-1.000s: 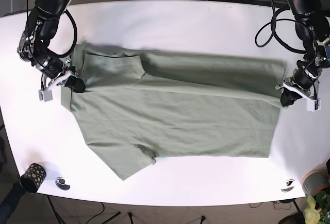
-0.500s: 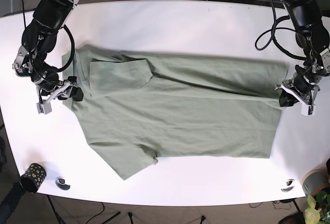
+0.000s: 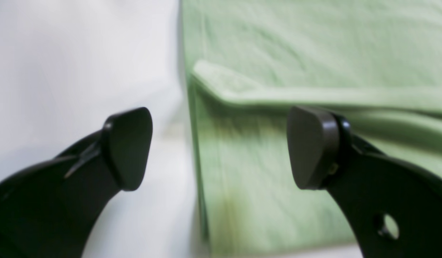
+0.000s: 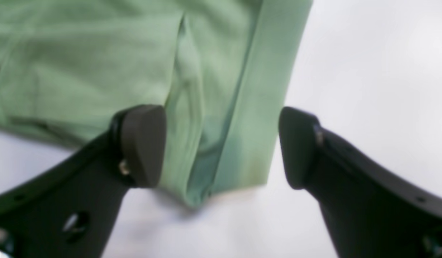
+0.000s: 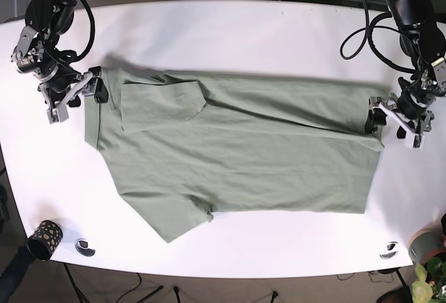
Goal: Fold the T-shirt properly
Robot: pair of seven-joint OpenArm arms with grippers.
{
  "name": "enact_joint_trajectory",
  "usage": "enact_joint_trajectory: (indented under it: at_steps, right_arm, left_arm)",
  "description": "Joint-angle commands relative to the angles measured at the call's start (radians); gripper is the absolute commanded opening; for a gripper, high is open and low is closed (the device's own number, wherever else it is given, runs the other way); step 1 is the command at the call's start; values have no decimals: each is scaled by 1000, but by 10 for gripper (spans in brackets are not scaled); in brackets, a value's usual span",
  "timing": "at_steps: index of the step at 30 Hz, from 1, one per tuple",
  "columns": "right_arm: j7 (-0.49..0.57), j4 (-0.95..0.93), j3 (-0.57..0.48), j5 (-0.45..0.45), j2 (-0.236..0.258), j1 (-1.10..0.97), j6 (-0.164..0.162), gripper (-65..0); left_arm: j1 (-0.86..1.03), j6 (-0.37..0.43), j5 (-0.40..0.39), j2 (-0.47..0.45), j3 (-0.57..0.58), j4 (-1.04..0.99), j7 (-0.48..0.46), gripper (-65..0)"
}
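Base view: one T-shirt [image 5: 237,150], one left gripper [image 5: 377,122], one right gripper [image 5: 95,88], both spread

The T-shirt [image 5: 237,150] lies spread across the middle of the table [image 5: 230,31]. Relative to the shirt in the base view, the right gripper [image 5: 93,92] sits at its left edge and the left gripper [image 5: 376,122] at its right edge. A cup [image 5: 44,239] stands well beyond the shirt's near-left corner, at the table's front edge.
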Motion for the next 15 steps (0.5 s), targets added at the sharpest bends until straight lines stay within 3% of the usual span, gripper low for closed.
enact_joint_trajectory:
  at_steps: [1,9,15]
  right_arm:
    - [16,37,6,9,9,-17,2,-244]
    - [67,7,0,8,-1,-88,2,-265]
    - [84,-71,-3,9,-1,-83,2,-268]
  left_arm:
    - [26,-4,-13,-20,-17,83,-25,-97]
    - [200,-1,-13,-15,-28,153,-160,-132]
    - [204,-1,-11,-15,-27,77,-195,-133]
